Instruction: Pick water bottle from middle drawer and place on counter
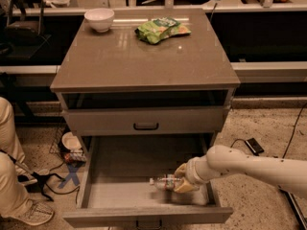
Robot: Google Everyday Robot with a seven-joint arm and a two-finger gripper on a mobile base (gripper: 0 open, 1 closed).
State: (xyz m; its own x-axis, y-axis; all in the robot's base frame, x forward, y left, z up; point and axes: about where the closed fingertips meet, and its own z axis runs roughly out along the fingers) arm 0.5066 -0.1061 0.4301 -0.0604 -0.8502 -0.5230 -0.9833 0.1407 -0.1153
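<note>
The water bottle (pixel 164 181) is on its side above the floor of the middle drawer (pixel 122 195), right of centre and nearer the front wall, its pale cap pointing left. Its right end sits between the fingers (pixel 181 169), one behind it and one in front, both pressed against the bottle so that it is gripped and held up off the floor. The gripper (pixel 183 179) reaches in from the right, low inside the pulled-out drawer, on the end of the white arm (pixel 249 164). Above, the desk's (pixel 218 143) upper drawer (pixel 144 121) is closed. On the counter (pixel 144 56) at the far edge stand a white bowl (pixel 99 19) and a green snack bag (pixel 160 29), well apart from each other.
</note>
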